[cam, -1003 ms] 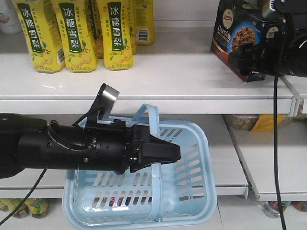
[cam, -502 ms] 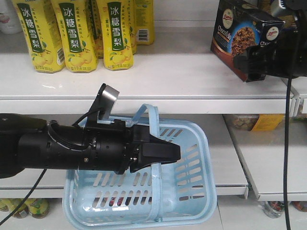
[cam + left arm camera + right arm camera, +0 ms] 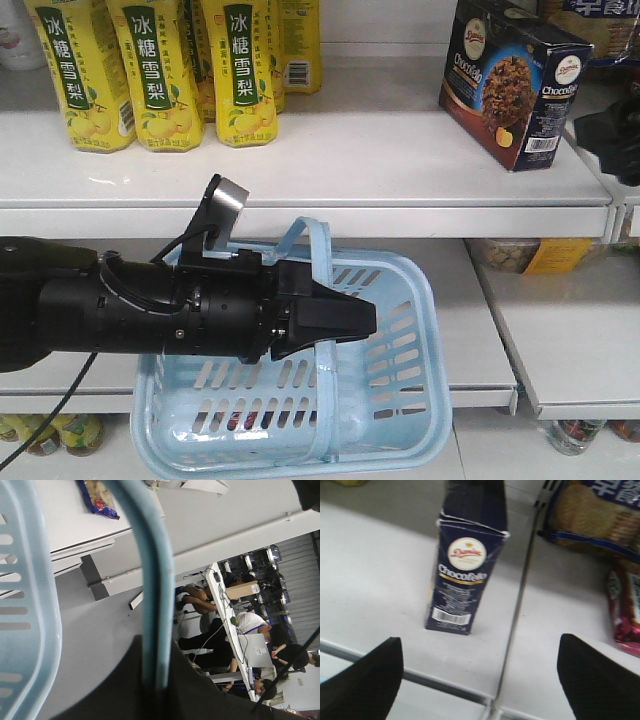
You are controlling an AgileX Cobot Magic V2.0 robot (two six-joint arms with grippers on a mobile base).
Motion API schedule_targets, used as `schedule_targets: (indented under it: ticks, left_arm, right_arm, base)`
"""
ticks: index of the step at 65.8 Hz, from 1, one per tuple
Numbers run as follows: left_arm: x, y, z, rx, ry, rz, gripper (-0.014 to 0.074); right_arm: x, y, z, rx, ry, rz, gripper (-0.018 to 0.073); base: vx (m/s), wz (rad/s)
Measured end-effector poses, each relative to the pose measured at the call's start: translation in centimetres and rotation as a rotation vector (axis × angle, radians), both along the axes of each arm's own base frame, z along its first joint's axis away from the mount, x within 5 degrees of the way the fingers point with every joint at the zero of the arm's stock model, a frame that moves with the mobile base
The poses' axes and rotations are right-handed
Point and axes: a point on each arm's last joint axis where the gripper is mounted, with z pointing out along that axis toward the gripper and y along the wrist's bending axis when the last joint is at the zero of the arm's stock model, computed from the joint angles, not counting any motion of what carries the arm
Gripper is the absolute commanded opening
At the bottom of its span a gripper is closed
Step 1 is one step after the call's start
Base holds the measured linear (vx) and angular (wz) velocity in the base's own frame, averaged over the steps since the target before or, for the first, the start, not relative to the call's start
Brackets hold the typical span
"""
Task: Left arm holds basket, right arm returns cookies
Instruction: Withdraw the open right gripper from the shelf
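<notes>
**Carton on shelf, basket held**

We see the right gripper (image 3: 480, 680) spread wide, clear of the cookies (image 3: 512, 78) standing upright on the upper shelf (image 3: 350, 160); the left gripper (image 3: 345, 318) is clamped on the basket (image 3: 400, 400) handle (image 3: 155, 605)

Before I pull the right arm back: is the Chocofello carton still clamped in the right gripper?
No. In the right wrist view the Chocofello carton stands alone on the shelf, the right gripper open and clear of it.

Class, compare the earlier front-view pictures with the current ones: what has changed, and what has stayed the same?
The right gripper has let go of the cookies and drawn back to the right, jaws now open. The carton stands alone on the top shelf. The left gripper has kept its hold on the basket handle; the yellow drink cartons are unmoved.
</notes>
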Motion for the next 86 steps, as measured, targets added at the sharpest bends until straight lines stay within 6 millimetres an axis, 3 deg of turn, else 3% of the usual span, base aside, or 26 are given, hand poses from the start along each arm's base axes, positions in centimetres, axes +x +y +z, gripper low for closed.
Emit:
schedule_targets:
  ticks: [14,23,45,61,74,86]
  left_arm:
    - [0.0,0.0,0.0,0.0,0.0,0.0,-0.0003]
    - [0.0,0.0,0.0,0.0,0.0,0.001,-0.0003]
    - [0.0,0.0,0.0,0.0,0.0,0.001,-0.0003]
    - [0.0,0.0,0.0,0.0,0.0,0.001,-0.0003]
    - [0.0,0.0,0.0,0.0,0.0,0.001,-0.0003]
    - [0.0,0.0,0.0,0.0,0.0,0.001,-0.0003]
  right_arm:
    - [-3.1,-1.3,1.6,0.03,-0.08,-0.122,0.0577]
    - [-5.6,-1.6,0.7,0.065,-0.121,-0.144,0.0567]
    - [-13.1,-2.2,-6.3,0.179,-0.298,-0.138,0.0556]
    - [-16.9,-2.4,-11.8,0.211,-0.412,-0.118,0.0556]
    - [-16.8,-2.3,-15.8,0.206,-0.421,-0.104,0.0556]
    - [-16.2,-2.2,-17.8,0.206,-0.406,-0.094,0.0556]
  base:
    - [0.0,0.0]
    - [0.0,0.0]
    - [0.0,0.0]
    - [0.0,0.0]
    - [0.0,0.0]
    - [0.0,0.0]
